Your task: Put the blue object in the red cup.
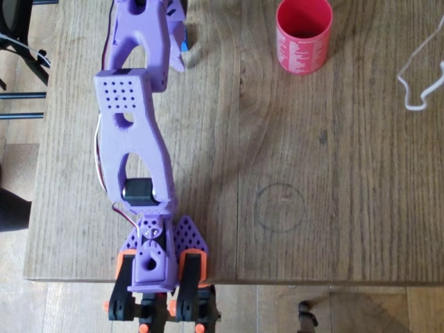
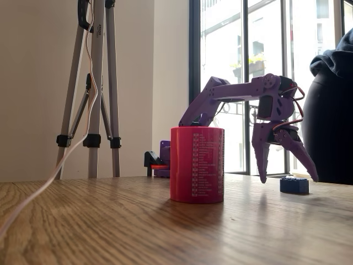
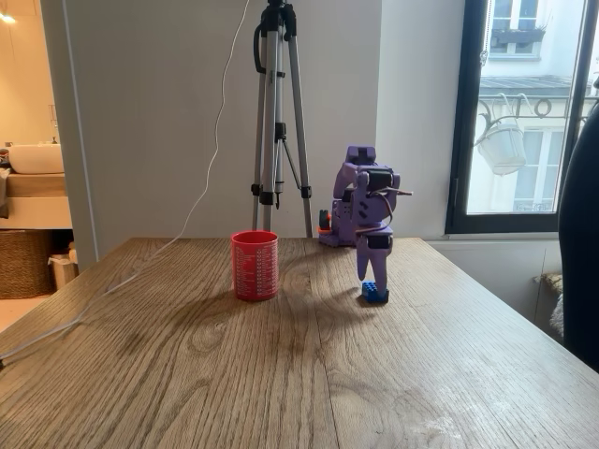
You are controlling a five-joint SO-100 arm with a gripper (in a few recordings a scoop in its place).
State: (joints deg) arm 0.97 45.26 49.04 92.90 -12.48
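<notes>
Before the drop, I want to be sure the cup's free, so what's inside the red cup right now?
In the overhead view the cup looks empty: only its red inner wall and shaded bottom show. The near inner wall is hidden by the rim. The brick sits on the table between the open jaws.

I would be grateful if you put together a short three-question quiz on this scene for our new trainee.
1. True or false: the small bright blue plastic building brick already sits inside the red-pink cylindrical cup.
2. In a fixed view, the purple hand is: A) shut on the brick, B) open with its fingers down around the brick, C) above the cup.
3. Fill in: the brick rests on the wooden ____.

Key: 1 false, the brick lies on the wood apart from the cup. 2 B. 3 table.
</notes>
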